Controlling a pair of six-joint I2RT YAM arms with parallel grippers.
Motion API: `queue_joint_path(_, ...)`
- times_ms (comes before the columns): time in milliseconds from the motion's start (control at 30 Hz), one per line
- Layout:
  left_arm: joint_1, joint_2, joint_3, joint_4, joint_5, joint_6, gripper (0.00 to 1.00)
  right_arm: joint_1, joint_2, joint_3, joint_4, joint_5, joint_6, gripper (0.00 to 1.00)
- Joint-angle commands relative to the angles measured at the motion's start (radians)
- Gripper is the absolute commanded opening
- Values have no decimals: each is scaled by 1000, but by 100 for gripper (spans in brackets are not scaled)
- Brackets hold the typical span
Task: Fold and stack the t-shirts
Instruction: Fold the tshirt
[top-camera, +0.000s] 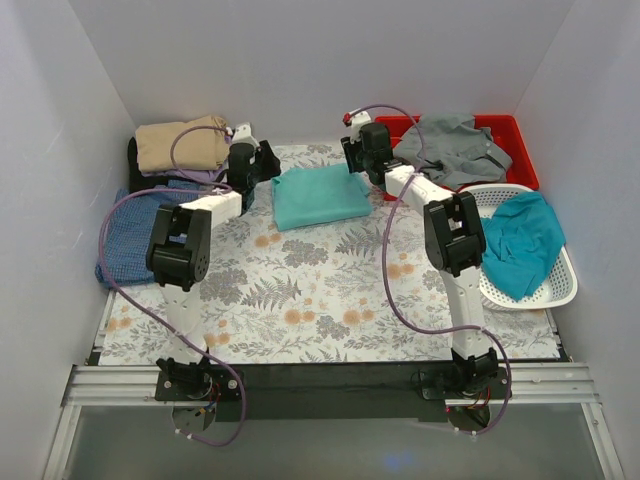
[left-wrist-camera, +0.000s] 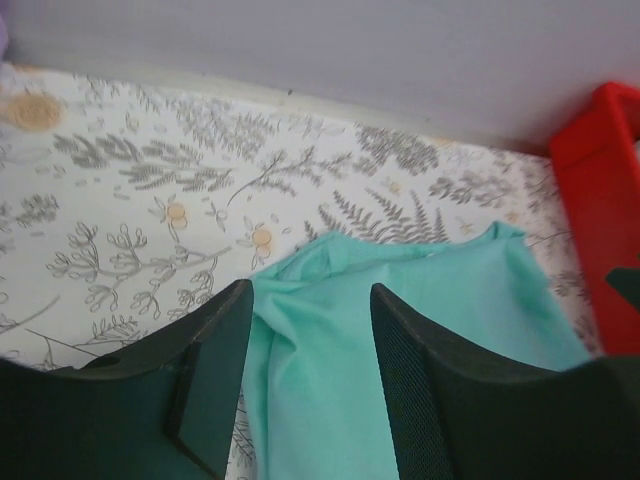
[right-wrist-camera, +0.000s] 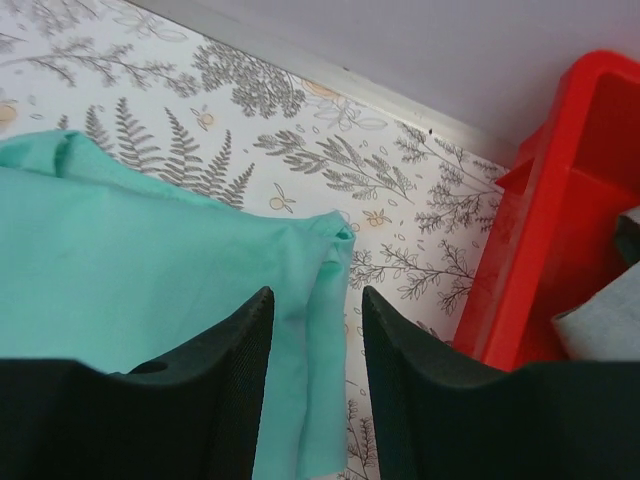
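A mint green t-shirt (top-camera: 320, 196) lies folded into a rectangle on the floral cloth at the back centre. My left gripper (top-camera: 262, 172) is open over its left edge; the left wrist view shows the shirt (left-wrist-camera: 420, 330) between the spread fingers (left-wrist-camera: 215, 370). My right gripper (top-camera: 352, 165) is open over its far right corner; the right wrist view shows the shirt's layered edge (right-wrist-camera: 180, 270) between the fingers (right-wrist-camera: 415, 380). A tan shirt (top-camera: 182, 143) and a blue shirt (top-camera: 130, 232) lie at the left. A grey shirt (top-camera: 455, 147) and a teal shirt (top-camera: 520, 240) lie at the right.
The grey shirt lies in a red bin (top-camera: 520, 150) at the back right; the bin also shows in the right wrist view (right-wrist-camera: 560, 220). The teal shirt hangs in a white basket (top-camera: 560, 290) at the right. White walls enclose the table (top-camera: 330, 300).
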Motion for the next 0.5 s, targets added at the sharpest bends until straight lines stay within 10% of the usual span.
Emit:
queue_joint_path(0,7,-164,15,-83,11,55,49,0,-97,-19,5,-74,-14,47)
queue_joint_path(467,-10,-54,-51,-180,502,-140,50,3,-190,-155,-183,-295,144,47)
